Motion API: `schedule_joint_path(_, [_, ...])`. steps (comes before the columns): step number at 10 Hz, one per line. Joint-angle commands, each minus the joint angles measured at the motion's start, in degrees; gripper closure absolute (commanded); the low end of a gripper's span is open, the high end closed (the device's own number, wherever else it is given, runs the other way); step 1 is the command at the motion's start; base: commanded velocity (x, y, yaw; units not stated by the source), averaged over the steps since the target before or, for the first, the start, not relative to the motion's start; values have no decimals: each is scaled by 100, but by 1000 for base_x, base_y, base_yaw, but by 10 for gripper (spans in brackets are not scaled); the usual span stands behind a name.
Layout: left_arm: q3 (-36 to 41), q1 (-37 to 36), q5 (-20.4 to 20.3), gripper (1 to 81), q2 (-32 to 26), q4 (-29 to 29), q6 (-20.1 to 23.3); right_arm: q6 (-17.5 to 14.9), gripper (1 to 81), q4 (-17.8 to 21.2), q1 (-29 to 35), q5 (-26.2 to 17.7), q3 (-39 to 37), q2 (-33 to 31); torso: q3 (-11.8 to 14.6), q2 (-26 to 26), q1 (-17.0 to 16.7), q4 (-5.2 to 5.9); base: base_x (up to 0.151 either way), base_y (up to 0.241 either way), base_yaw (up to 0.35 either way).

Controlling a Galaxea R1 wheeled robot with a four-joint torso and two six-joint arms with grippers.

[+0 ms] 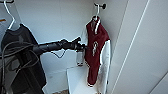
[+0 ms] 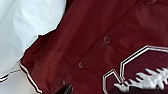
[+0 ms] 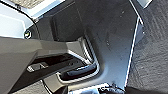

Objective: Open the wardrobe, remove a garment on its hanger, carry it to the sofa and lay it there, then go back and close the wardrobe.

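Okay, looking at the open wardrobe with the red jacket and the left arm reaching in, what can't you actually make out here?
- Left gripper, head view: blurred against the red jacket; fingers open or shut unclear.
- Jacket's grip, left wrist view: fabric is too close to show any contact.
- White hanger, head view: shoulders hidden under the collar.
- Dark grey T-shirt, head view: lower part hidden behind the arm and cables.

The left arm (image 1: 50, 46) comes in from the left of the head view and stretches out nearly level — a dark, jointed tube with a loose cable drooping under its forearm. Its wrist stays in line with the forearm, and the left gripper (image 1: 82, 46) points straight ahead at the tip. The fingers are too dark and small to tell open from closed.
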Motion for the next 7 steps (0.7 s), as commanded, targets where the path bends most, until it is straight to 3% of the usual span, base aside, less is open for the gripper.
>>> schedule_joint_path(1, [-350,-1519,-557,10,26,-21,-714,7,10,39,161,-303,-2,-16,0,-2,0,0,0,0,0])
schedule_joint_path(4, [-788,-1889,-900,10,96,-21,-1459,7,10,39,152,-294,-2,-7,-2,0,2,-2,0,0,0])
schedule_joint_path(7, [-1403,-2223,-1066,10,579,-29,-1996,15,10,47,108,-268,16,11,-2,0,2,0,0,0,0])
